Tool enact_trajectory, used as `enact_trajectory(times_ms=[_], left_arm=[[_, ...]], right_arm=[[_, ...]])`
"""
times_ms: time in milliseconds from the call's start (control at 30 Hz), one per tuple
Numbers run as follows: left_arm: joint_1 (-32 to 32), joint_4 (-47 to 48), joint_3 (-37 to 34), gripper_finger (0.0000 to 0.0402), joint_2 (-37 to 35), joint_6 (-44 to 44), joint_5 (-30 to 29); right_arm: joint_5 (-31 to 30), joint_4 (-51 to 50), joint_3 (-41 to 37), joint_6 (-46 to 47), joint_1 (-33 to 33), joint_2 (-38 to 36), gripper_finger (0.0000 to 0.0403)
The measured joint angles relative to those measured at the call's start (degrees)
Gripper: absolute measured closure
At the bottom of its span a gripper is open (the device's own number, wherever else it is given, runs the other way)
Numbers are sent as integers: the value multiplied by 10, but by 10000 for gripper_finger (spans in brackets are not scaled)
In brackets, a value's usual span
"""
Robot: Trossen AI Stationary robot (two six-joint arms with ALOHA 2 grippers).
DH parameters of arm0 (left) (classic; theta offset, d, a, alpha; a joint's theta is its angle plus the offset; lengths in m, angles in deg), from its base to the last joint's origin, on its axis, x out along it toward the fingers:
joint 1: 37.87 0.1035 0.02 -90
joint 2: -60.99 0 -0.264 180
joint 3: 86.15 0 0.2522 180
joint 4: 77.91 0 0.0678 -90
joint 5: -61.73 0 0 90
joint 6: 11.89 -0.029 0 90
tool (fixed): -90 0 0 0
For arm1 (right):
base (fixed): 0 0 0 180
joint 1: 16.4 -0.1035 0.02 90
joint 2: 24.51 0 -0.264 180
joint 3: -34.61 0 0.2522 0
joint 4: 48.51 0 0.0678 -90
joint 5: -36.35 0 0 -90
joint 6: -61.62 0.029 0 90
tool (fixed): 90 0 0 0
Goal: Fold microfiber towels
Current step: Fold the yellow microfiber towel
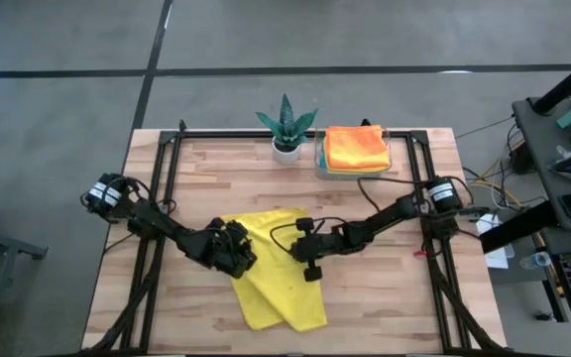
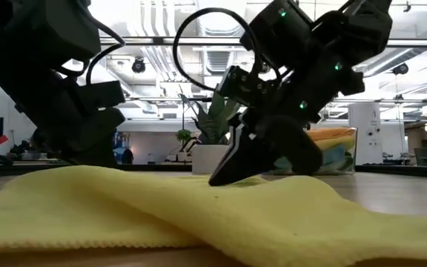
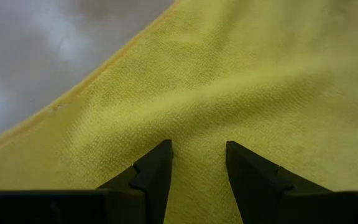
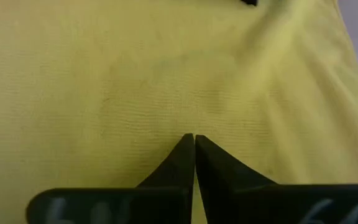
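A bright yellow towel [image 1: 276, 283] lies rumpled on the wooden table's middle, part of it folded over; it also shows in the low view [image 2: 199, 215]. My left gripper [image 1: 238, 250] is open at the towel's left part, near one edge, its fingers [image 3: 160, 168] standing over the cloth. My right gripper [image 1: 310, 256] is shut, with its tips on the towel's right part [image 2: 219, 178]. An orange towel [image 1: 355, 147] lies on top of a folded stack in the clear tray [image 1: 319, 159] at the far edge. My left gripper [image 3: 197, 158] points down at the yellow towel with its fingers apart; I cannot tell whether the tips touch the cloth. My right gripper [image 4: 194, 140] comes slanting down from the table's right, and its shut fingertips rest on the towel's upper surface [image 4: 194, 121]. The towel lies on the table under them.
A spiky green plant in a white pot [image 1: 285, 124] stands at the far edge, left of the tray. Black frame rails [image 1: 162, 198] run along the table's left and right sides. Bare wood lies near the front edge [image 1: 385, 307].
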Motion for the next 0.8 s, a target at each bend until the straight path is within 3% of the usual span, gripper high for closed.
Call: enact_trajectory(times_ms=[500,800], left_arm=[[41,-9,-25,263,-1,-4,-24],[78,3,-26,263,-6,-36,-50]], right_arm=[[-2,-60,87,-23,82,52,394],[-9,-60,90,-36,111,49,394]])
